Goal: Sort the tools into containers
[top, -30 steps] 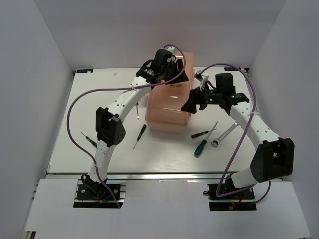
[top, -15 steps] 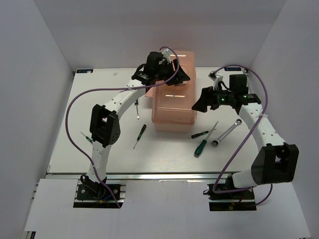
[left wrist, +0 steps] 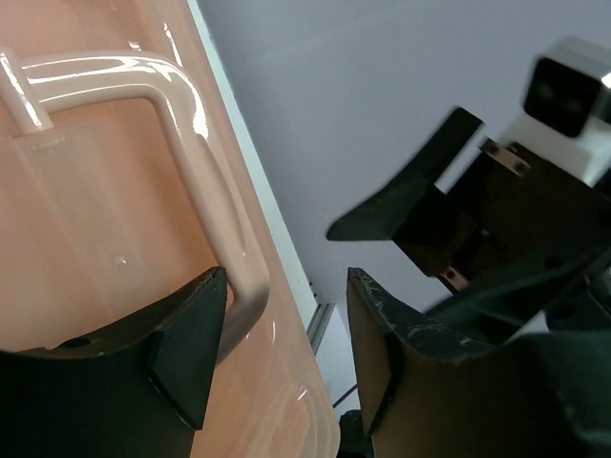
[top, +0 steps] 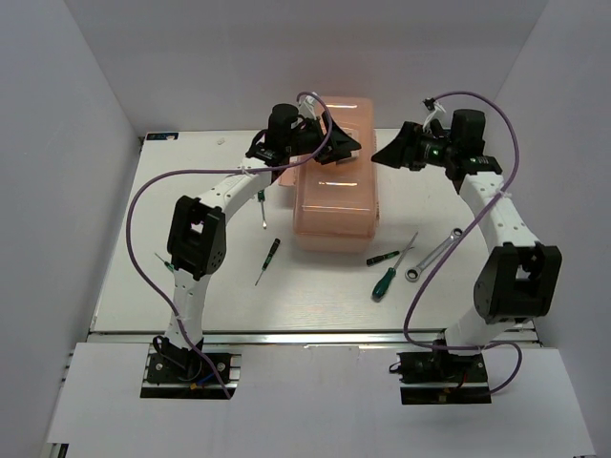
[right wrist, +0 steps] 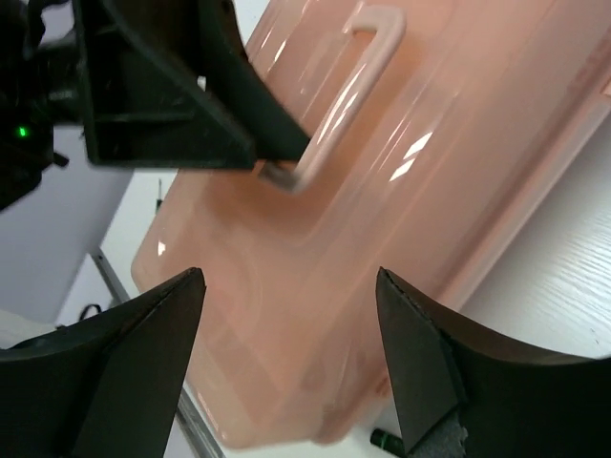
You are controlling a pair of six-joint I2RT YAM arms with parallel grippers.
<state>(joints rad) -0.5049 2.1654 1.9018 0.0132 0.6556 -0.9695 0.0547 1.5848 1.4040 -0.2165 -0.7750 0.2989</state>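
The salmon-pink toolbox [top: 334, 205] stands shut mid-table, its lid and moulded handle [left wrist: 191, 105] facing up. My left gripper [top: 348, 145] is open above the lid, with one finger [left wrist: 191, 334] hooked at the end of the handle; this also shows in the right wrist view [right wrist: 239, 105]. My right gripper [top: 382, 156] is open and empty, just right of the box, facing its side [right wrist: 382, 191]. Several screwdrivers lie on the table: one black [top: 271, 256], small green ones [top: 170, 267] [top: 262, 202], and two [top: 382, 258] [top: 387, 281] beside the silver wrench [top: 434, 256].
White walls close in the table on the left, back and right. The purple cables loop over both arms. The tools lie on both sides of the toolbox, in front of it.
The toolbox has shifted right and toward the back and now sits squarer. My left gripper has stayed at its handle. My right gripper has moved back and up along the box's right side.
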